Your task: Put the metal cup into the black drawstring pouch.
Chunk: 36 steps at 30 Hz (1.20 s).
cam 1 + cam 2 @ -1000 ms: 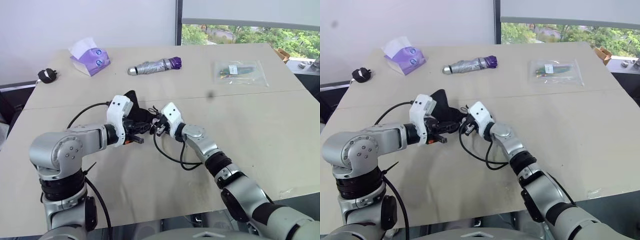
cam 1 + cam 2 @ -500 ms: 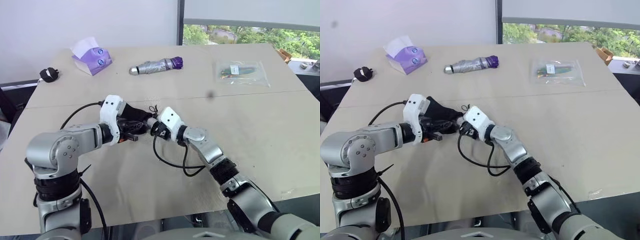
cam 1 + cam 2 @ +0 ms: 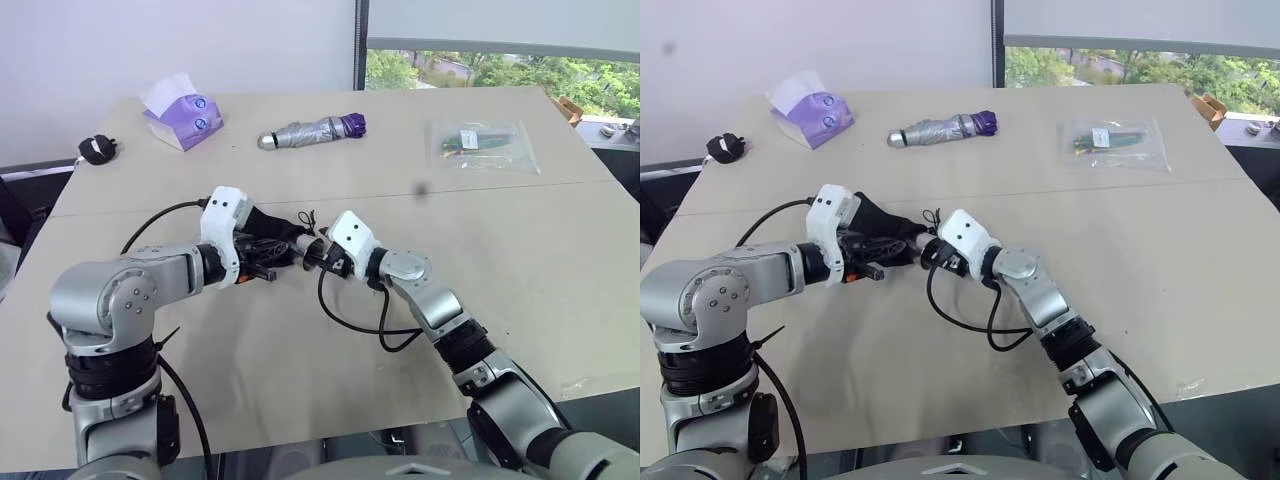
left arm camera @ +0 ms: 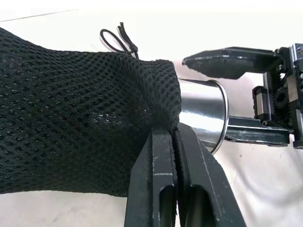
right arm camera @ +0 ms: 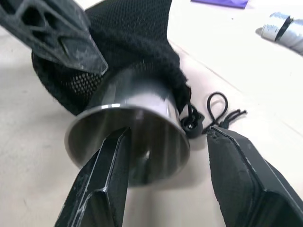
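Note:
The black drawstring pouch (image 4: 71,113) lies on its side on the table, just left of centre, and shows as black mesh. My left gripper (image 4: 173,132) is shut on the rim of its mouth. The metal cup (image 5: 128,137) lies with its base end inside the pouch mouth and its open end sticking out. My right gripper (image 5: 168,134) is open at the cup's mouth. One of its fingers (image 5: 102,179) reaches into the cup. The other finger stands clear of the cup's wall. The pouch's cords (image 5: 220,111) lie loose beside the cup.
At the table's far side lie a purple tissue pack (image 3: 180,112), a silver-grey folded umbrella (image 3: 312,130) and a clear plastic bag (image 3: 482,143). A black plug (image 3: 96,150) sits at the far left edge. Black cables loop on the table beneath both wrists.
My right gripper has drawn back a little to the right, away from the pouch. The left gripper has kept its hold and moved a little to the left. The camera shifted slightly.

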{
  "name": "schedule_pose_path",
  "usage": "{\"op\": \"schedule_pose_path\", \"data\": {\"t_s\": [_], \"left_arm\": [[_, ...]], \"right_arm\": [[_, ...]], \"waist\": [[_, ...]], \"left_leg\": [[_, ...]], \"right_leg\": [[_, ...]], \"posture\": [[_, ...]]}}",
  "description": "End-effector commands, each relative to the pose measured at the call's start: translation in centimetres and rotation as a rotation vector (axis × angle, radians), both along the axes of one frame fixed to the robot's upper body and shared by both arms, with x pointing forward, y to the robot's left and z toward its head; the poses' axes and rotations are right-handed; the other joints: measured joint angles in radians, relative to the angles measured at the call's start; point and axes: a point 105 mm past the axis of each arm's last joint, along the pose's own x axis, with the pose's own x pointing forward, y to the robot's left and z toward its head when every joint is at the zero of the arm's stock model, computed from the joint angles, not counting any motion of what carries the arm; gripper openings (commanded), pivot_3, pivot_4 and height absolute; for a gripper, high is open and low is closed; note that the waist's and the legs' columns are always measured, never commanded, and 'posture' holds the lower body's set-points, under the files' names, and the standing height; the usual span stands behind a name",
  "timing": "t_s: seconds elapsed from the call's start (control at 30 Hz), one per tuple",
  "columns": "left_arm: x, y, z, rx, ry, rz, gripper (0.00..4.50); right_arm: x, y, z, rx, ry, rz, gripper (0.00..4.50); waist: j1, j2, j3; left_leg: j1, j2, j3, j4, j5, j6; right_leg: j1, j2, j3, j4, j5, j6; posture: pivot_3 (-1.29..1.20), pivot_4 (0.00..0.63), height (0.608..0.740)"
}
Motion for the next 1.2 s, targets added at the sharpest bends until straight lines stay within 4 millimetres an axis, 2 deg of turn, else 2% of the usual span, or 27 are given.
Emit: {"op": "schedule_pose_path", "data": {"t_s": [0.03,0.07,0.13,0.17,0.43,0.53,0.63,0.73,0.9,1.0,1.1,1.17,1.2], "left_arm": [[0.1,-0.3,1.1,0.006,-0.050,-0.023,0.00],[0.0,-0.4,1.1,0.007,-0.051,-0.025,0.00],[0.0,-0.5,1.2,0.003,-0.051,-0.028,0.00],[0.0,-0.5,1.3,0.002,-0.052,-0.029,0.00],[-0.4,-1.3,1.7,-0.038,-0.034,-0.061,0.00],[-1.1,-2.2,1.6,-0.096,-0.010,-0.107,0.00],[-1.6,-2.4,1.3,-0.096,0.001,-0.126,0.00],[-1.7,-2.1,1.2,-0.098,0.006,-0.117,0.00],[-0.7,-1.1,1.0,-0.087,-0.002,-0.032,0.00],[-0.1,-0.3,1.5,-0.128,-0.043,-0.003,0.00],[0.7,0.8,1.8,-0.120,-0.101,0.030,0.00],[1.1,1.5,2.2,-0.104,-0.150,0.037,0.00],[1.1,1.8,2.2,-0.087,-0.161,0.034,0.00]], "right_arm": [[-0.1,0.5,1.2,0.030,-0.033,0.020,1.23],[0.0,0.7,1.3,0.032,-0.032,0.022,1.07],[0.1,1.0,1.5,0.042,-0.032,0.026,0.18],[0.2,1.2,1.6,0.048,-0.032,0.026,0.03],[0.3,3.5,2.4,0.133,0.018,0.039,0.03],[1.2,5.3,2.7,0.248,0.159,-0.019,0.03],[2.3,5.6,2.3,0.299,0.258,-0.094,0.03],[2.6,5.9,2.2,0.247,0.192,-0.105,0.03],[0.9,6.9,2.8,0.115,-0.010,0.046,0.03],[1.5,5.3,3.3,0.087,-0.080,0.041,0.91],[0.5,3.4,3.8,0.050,-0.141,0.103,2.23],[-0.5,1.7,4.4,0.049,-0.124,0.157,2.23],[-1.0,0.8,4.7,0.049,-0.124,0.177,2.94]], "waist": [[0.000,0.000,0.000],[0.000,0.000,0.000],[0.000,0.000,0.000],[0.000,0.000,0.000],[-0.001,0.000,0.001],[-0.001,0.000,0.001],[0.003,0.001,0.002],[0.001,0.002,0.002],[-0.003,0.002,0.002],[-0.004,0.002,0.003],[-0.002,0.003,0.003],[0.004,0.003,0.004],[0.007,0.003,0.004]], "left_leg": [[0.000,0.000,0.000,0.000,0.000,0.000],[0.000,0.000,0.000,0.000,0.000,0.000],[0.000,0.000,0.000,0.000,0.000,0.000],[0.000,0.000,0.000,0.000,0.000,0.000],[0.000,0.000,0.000,0.000,0.000,0.000],[0.000,0.001,-0.001,0.000,0.000,0.000],[-0.001,0.000,-0.003,0.000,0.000,0.000],[-0.001,0.000,-0.003,0.000,0.000,-0.001],[-0.001,0.000,-0.004,0.000,0.001,-0.002],[-0.001,0.000,-0.004,0.000,0.001,-0.002],[-0.002,0.000,-0.005,-0.001,0.002,-0.003],[-0.002,0.000,-0.006,-0.002,0.003,-0.005],[-0.003,0.000,-0.007,-0.002,0.003,-0.006]], "right_leg": [[0.000,0.000,0.000,0.000,0.000,0.000],[0.000,0.001,0.000,0.000,0.000,0.000],[0.000,0.003,0.000,0.000,0.000,0.000],[0.000,0.003,0.000,0.000,0.000,0.000],[0.000,0.004,0.000,0.000,0.000,0.000],[0.000,0.004,0.000,0.000,0.000,0.000],[0.000,-0.002,-0.001,0.000,0.000,0.000],[0.001,-0.002,-0.001,0.000,0.000,0.000],[0.001,-0.002,-0.001,0.000,0.000,-0.001],[0.000,-0.001,-0.002,0.000,0.000,-0.001],[0.000,-0.002,-0.003,0.000,-0.001,-0.001],[0.000,-0.002,-0.004,-0.001,-0.001,-0.002],[0.000,-0.002,-0.005,-0.003,-0.001,-0.002]], "posture": [[0.00,0.150,0.740],[0.00,0.150,0.740],[0.00,0.150,0.740],[0.00,0.150,0.740],[0.00,0.150,0.740],[0.00,0.150,0.740],[0.00,0.150,0.740],[0.00,0.150,0.740],[0.00,0.150,0.740],[0.00,0.150,0.740],[0.00,0.150,0.740],[0.00,0.150,0.740],[0.00,0.150,0.740]]}}
